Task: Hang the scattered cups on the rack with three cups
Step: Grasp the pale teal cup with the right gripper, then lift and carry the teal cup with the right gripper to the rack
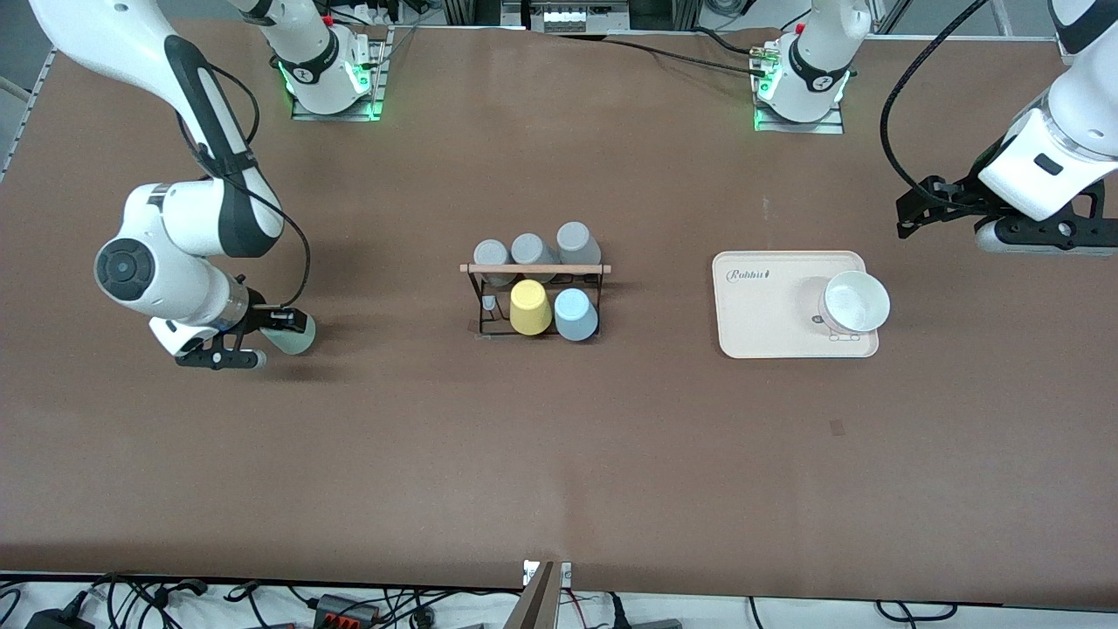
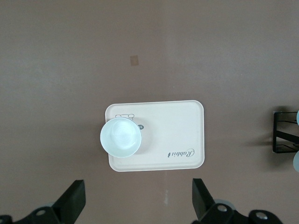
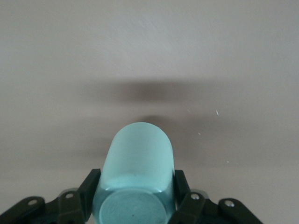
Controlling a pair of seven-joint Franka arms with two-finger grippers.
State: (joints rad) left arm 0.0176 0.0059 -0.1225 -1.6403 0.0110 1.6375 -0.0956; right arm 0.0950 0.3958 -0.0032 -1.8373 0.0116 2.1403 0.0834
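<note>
My right gripper (image 1: pixel 278 330) is shut on the pale mint green cup (image 1: pixel 295 336) and holds it upside down, low over the table toward the right arm's end. In the right wrist view the cup (image 3: pixel 138 156) sits between the fingers (image 3: pixel 91 183), base toward the camera. The light blue cup (image 1: pixel 576 314) is on the black wire rack (image 1: pixel 482 301), beside a yellow cup (image 1: pixel 530 307), below the wooden rod (image 1: pixel 534 268). Three grey cups (image 1: pixel 530 251) are on the rack's farther row. My left gripper (image 1: pixel 908 214) is open and empty, in the air near the tray.
A cream tray (image 1: pixel 760 306) with a white bowl (image 1: pixel 857 301) lies toward the left arm's end; it also shows in the left wrist view (image 2: pixel 177 135) with the bowl (image 2: pixel 120 136). The rack's edge (image 2: pixel 282 135) shows there too.
</note>
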